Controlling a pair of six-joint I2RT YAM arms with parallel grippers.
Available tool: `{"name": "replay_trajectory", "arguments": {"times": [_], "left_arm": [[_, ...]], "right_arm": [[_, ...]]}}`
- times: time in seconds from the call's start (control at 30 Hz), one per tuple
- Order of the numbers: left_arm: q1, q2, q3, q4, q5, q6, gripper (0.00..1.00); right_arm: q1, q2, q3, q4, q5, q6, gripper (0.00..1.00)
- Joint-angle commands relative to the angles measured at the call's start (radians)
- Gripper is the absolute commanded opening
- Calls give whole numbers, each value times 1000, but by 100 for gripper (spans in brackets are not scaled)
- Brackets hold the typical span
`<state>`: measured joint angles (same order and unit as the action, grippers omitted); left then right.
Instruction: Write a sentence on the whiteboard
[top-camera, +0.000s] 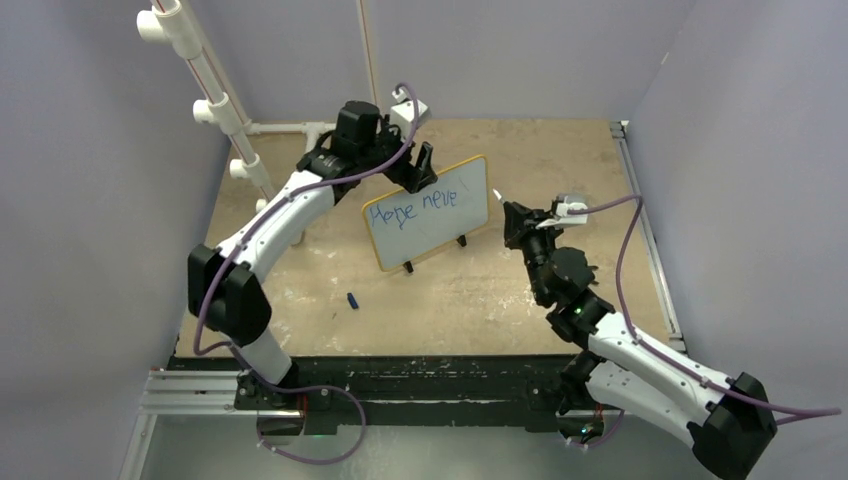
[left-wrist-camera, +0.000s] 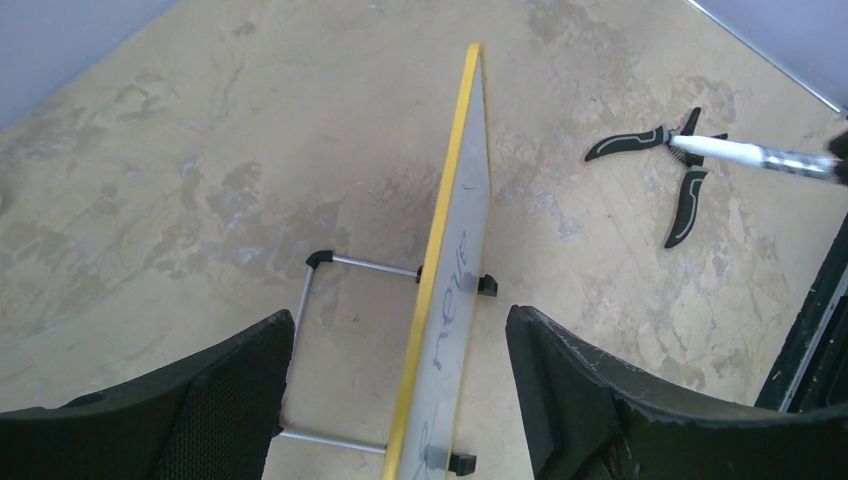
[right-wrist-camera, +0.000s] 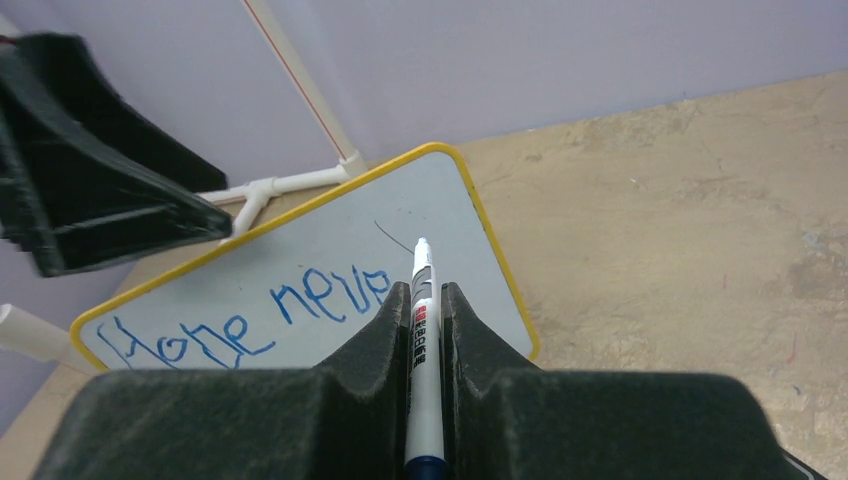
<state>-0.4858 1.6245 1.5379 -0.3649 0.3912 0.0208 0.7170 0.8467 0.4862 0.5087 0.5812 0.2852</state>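
Lavender walls enclosed a worn tan tabletop. Toward its far edge stood the whiteboard, the sentence reading only "Hope neve". The left gripper straddled the board's top edge, jaws wide, holding nothing. The right gripper was clamped on a marker, tip near the board's right end. Unbraced, the board might skid or tip under pen pressure. A small blue object lay in front, and white pipes crowded the far left corner.
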Motion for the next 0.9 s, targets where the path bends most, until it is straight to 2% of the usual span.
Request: {"name": "replay_trajectory", "arguments": {"times": [0.0,0.1,0.2,0.5,0.63,0.87], "left_arm": [[-15,91,108,-4,50,10,76],[-19,143,128,7,68,-1,76],[-23,174,130,18,87,-8,71],[-24,216,107,-3,146,28,17],[-23,201,60,-12,203,66,0],[-21,179,19,-94,312,148,0]], "right_arm": [[-5,-45,-12,-13,-12,-15,0],[-5,-63,-19,-24,-14,-7,0],[-5,-73,-24,-32,-13,-2,0],[-5,-96,-29,-60,-4,16,0],[-5,-110,-28,-82,-13,26,0],[-5,-144,-23,-128,-50,25,0]]}}
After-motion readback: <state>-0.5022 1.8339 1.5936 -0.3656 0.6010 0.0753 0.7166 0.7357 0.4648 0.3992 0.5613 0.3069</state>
